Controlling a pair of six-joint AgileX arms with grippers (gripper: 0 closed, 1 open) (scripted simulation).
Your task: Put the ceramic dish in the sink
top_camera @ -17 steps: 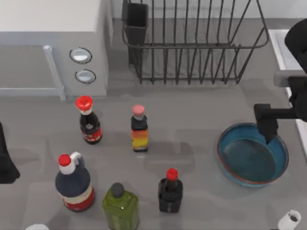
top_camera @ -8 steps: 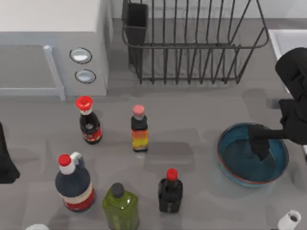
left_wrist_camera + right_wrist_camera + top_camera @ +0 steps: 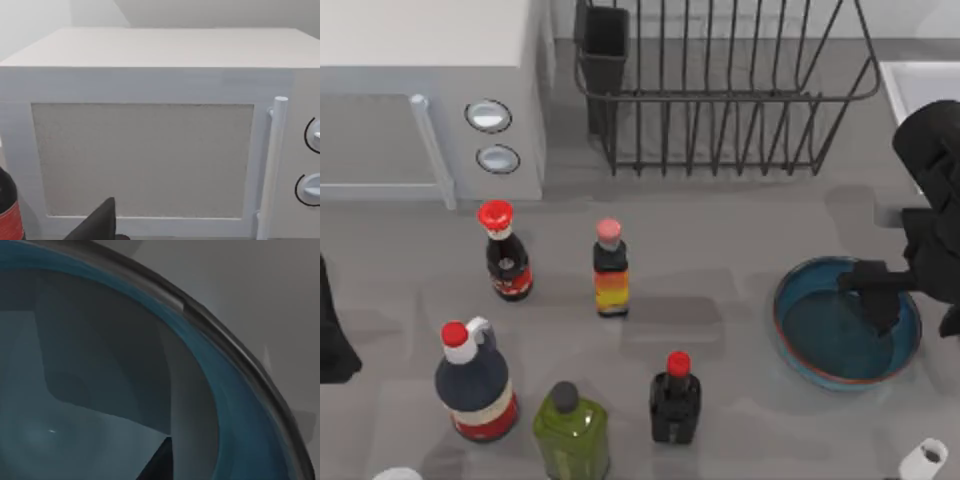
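Note:
The ceramic dish (image 3: 825, 335), a wide teal-blue bowl with a reddish-brown rim, sits on the table at the right, in front of the dish rack. My right gripper (image 3: 917, 312) is low over the dish's right side and open. One finger (image 3: 880, 300) is inside the bowl, and the other is outside the right rim. The right wrist view looks closely at the dish's blue inside (image 3: 100, 390) and dark rim. The sink (image 3: 912, 80), pale with a raised rim, lies at the far right edge behind my right arm. My left arm (image 3: 330, 340) is parked at the left edge.
A white microwave (image 3: 420, 90) stands at the back left and a dark wire dish rack (image 3: 720, 90) at the back middle. Several bottles (image 3: 611, 268) stand across the left and middle of the table. A white-capped object (image 3: 925, 460) sits at the front right corner.
My right gripper came down from over the dish's far rim into the bowl. In the last half second its inner finger shifted right, toward the rim. The dish has not moved.

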